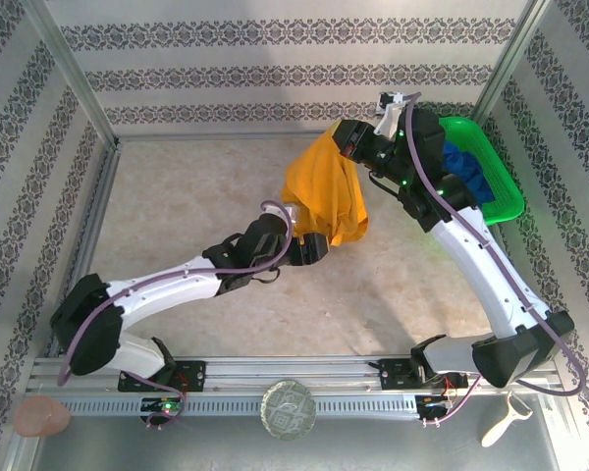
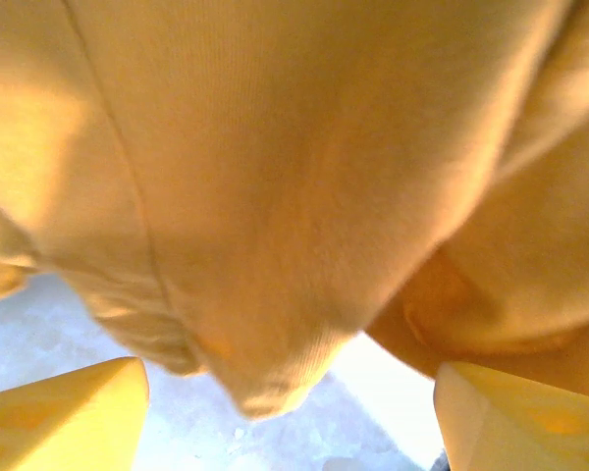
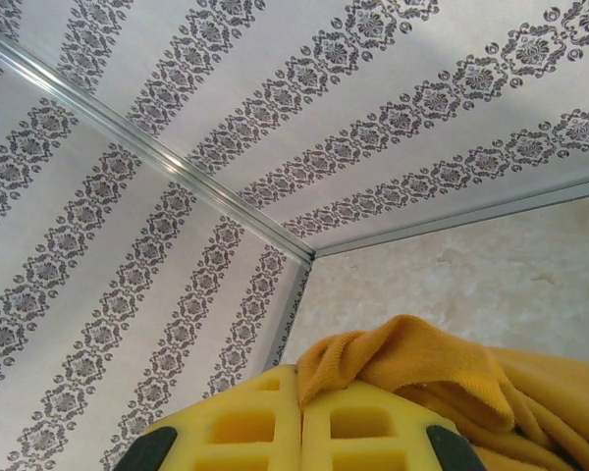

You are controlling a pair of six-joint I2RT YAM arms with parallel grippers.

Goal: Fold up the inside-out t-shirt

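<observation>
Jaws, left gripper: apart, cloth hanging just above the gap, unclamped | inside-out t-shirt: hangs at 1 o'clock of table centre, just above left gripper in top view | right gripper: jaws together, clamped on shirt edge | green basket: 2 o'clock, holds dark blue garment, partly behind right arm.
</observation>
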